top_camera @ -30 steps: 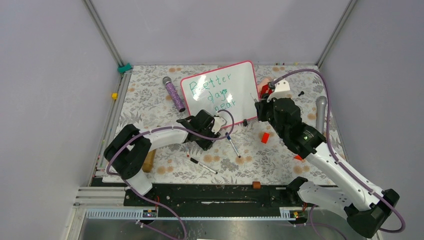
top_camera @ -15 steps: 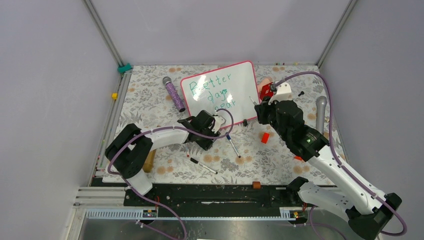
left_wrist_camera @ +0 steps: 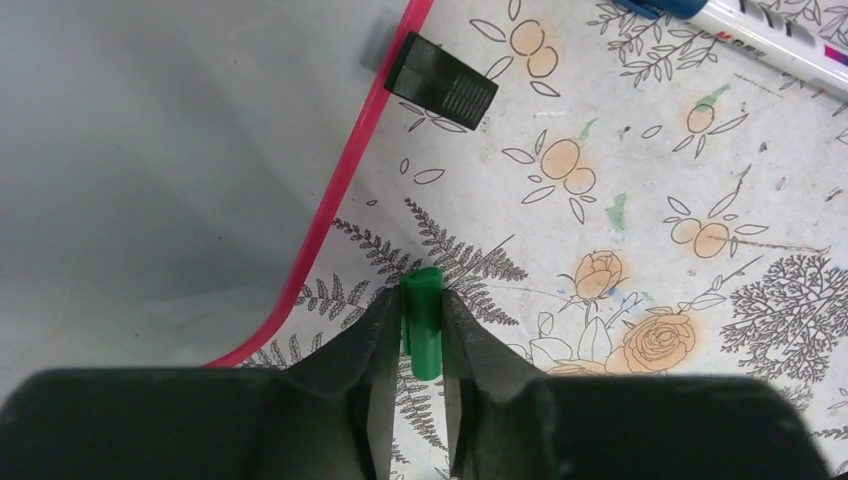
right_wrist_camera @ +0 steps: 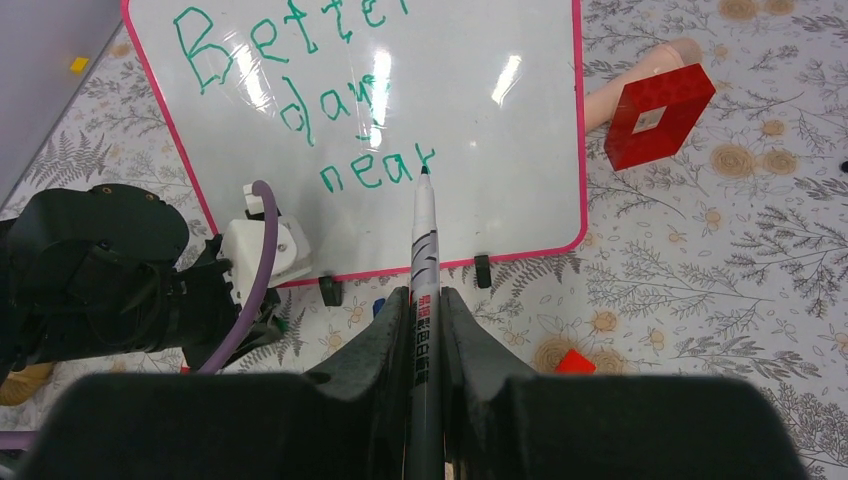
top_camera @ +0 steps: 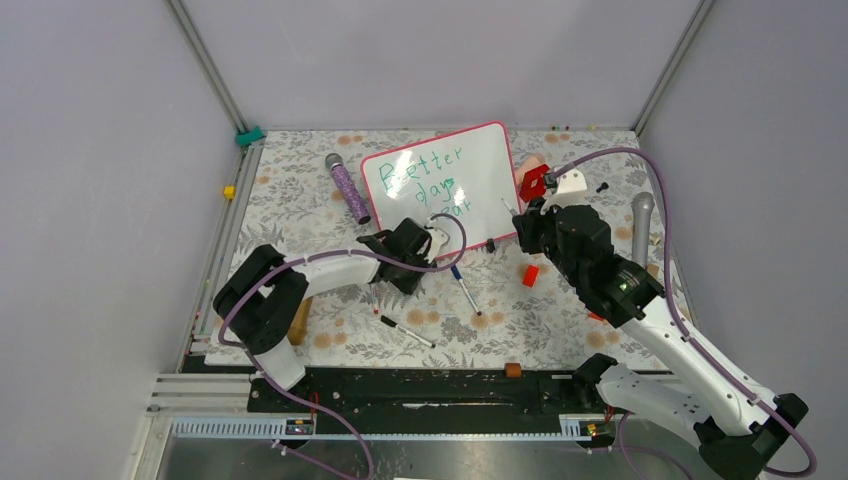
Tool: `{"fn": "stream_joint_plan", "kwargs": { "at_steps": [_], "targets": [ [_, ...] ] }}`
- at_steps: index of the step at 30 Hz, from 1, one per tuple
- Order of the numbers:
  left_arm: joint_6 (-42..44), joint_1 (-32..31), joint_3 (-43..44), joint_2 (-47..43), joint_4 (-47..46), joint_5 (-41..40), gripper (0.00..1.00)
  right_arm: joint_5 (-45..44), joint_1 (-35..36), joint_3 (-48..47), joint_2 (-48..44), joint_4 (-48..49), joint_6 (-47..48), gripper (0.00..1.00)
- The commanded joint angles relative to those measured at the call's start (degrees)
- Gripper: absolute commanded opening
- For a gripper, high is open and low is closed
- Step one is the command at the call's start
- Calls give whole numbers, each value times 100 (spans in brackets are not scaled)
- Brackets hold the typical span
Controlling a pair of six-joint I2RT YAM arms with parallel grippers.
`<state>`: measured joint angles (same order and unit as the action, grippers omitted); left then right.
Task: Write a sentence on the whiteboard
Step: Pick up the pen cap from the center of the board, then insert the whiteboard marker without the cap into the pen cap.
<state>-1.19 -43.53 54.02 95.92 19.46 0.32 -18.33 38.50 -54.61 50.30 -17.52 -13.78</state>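
Observation:
The whiteboard (top_camera: 487, 160), white with a pink-red frame, stands at the back middle of the table. The sentence (top_camera: 432, 183) on it reads "Better days near" in green (right_wrist_camera: 300, 100). My right gripper (right_wrist_camera: 424, 298) is shut on a marker (right_wrist_camera: 424, 240). Its tip points at the end of the word "near"; whether it touches the whiteboard (right_wrist_camera: 500, 150) I cannot tell. My left gripper (left_wrist_camera: 422, 294) is shut on a short green marker cap (left_wrist_camera: 425, 330), just off the whiteboard's pink frame (left_wrist_camera: 345, 190). In the top view the left gripper (top_camera: 430, 243) sits at the board's near edge and the right gripper (top_camera: 522, 215) at its near right corner.
A red block (top_camera: 533, 183) and a grey microphone (top_camera: 641, 228) lie right of the board, a purple microphone (top_camera: 347, 188) left of it. A small red cube (top_camera: 531, 275) and two markers (top_camera: 465, 290) (top_camera: 405, 332) lie in front. A black board foot (left_wrist_camera: 441, 82) is near the left gripper.
The left gripper's jaws have closed onto the green cap. The right arm has drifted slightly right and toward me, uncovering more of the red block.

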Motion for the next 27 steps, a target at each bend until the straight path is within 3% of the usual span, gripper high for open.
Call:
{"fn": "stream_joint_plan", "kwargs": {
  "at_steps": [1, 3, 5, 16, 21, 25, 27],
  "targets": [
    [79, 21, 219, 87, 46, 192, 15, 8, -23, 35, -89, 50, -36, 0],
    [150, -13, 239, 107, 69, 335, 4, 19, -19, 46, -75, 39, -36, 0],
    [248, -60, 226, 105, 56, 378, 0, 75, -19, 13, -48, 0, -55, 0],
    [-40, -96, -527, -1456, -1350, 301, 0, 140, -24, -226, -325, -1004, -629, 0],
    [-83, -151, -1148, -1938, -3104, 475, 0, 224, -19, -559, -351, -2128, -938, 0],
    [594, -386, -1479, -1627, -4661, 344, 0, 379, -19, -970, -255, -3179, -1421, 0],
    [897, -487, -1729, -1414, -5527, 389, 0, 884, -22, -1033, -263, -3437, -1485, 0]
  ]
}}
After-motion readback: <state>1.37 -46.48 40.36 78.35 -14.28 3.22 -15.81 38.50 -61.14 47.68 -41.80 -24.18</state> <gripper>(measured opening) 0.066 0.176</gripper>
